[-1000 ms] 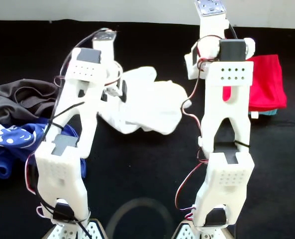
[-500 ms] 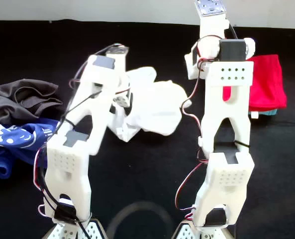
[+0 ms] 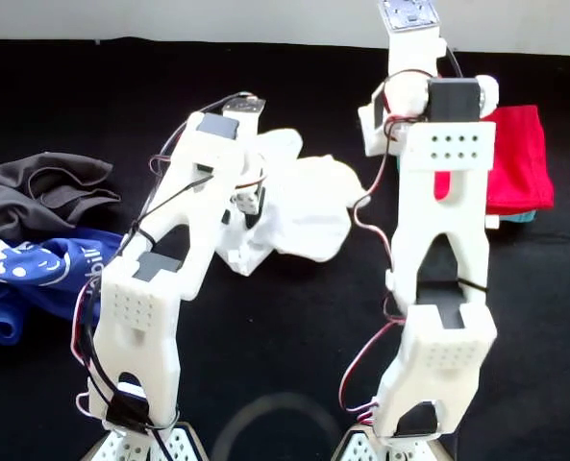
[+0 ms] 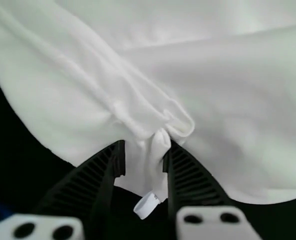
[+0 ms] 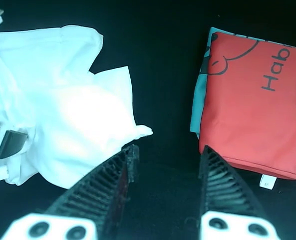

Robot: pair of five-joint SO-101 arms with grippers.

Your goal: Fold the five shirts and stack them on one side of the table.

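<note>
Where the left arm leans in over the black worktop [image 3: 294, 317], its left pincer [image 4: 143, 150] is still part open around a bunched fold of the crumpled white cotton shirt [image 4: 212, 65], with a small white label [image 4: 148, 205] hanging between the two black jaws. In the high view this crumpled white cotton shirt [image 3: 309, 206] lies near the middle of the worktop, between the two arms. Its long axis runs across the worktop from one arm toward the other, and the gathered end points at the left pincer [image 3: 251, 197].

The right pincer [image 5: 167, 152] hangs with its jaws apart and holds nothing, above bare worktop between a pointed corner of the white shirt [image 5: 83, 115] and the folded red shirt [image 5: 257, 110]. That folded red shirt [image 3: 520, 158] lies flat at the right side of the worktop, on top of a folded teal shirt [image 5: 200, 105] whose edge shows along its side.

At the left side, well apart from the white one, a rumpled dark grey shirt [image 3: 44, 192] lies just behind a rumpled blue patterned shirt [image 3: 25, 269]; the two touch.
</note>
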